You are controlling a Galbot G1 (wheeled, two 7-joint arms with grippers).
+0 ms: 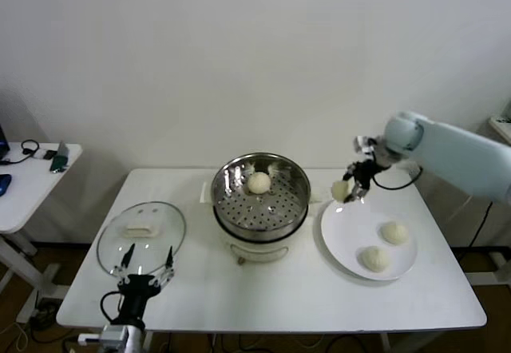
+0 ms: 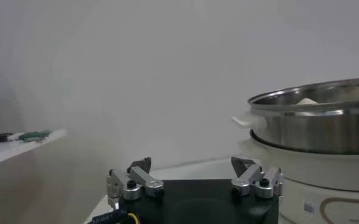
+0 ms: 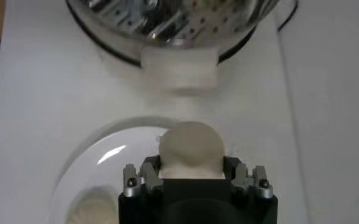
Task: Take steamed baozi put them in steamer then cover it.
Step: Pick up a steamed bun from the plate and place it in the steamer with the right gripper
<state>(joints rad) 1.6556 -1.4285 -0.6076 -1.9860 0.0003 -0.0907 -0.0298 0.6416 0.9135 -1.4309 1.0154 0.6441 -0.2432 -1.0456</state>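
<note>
The steel steamer [image 1: 231,187] stands mid-table on its white pot base and holds one baozi [image 1: 259,183]. My right gripper [image 1: 348,192] is shut on a second baozi [image 1: 340,190] and holds it in the air between the steamer and the white plate [image 1: 339,233]; the right wrist view shows the bun [image 3: 190,146] between the fingers, above the plate's rim [image 3: 94,145], with the steamer [image 3: 167,27] ahead. Two more baozi [image 1: 394,232] [image 1: 374,259] lie on the plate. The glass cover [image 1: 112,245] lies flat at the table's left. My left gripper [image 1: 148,261] is open and parked by the cover.
A small white side table [image 1: 28,181] with cables and a device stands at the far left. The steamer's side handle [image 3: 178,67] faces my right gripper. In the left wrist view the steamer [image 2: 316,125] rises close to the open left gripper [image 2: 195,173].
</note>
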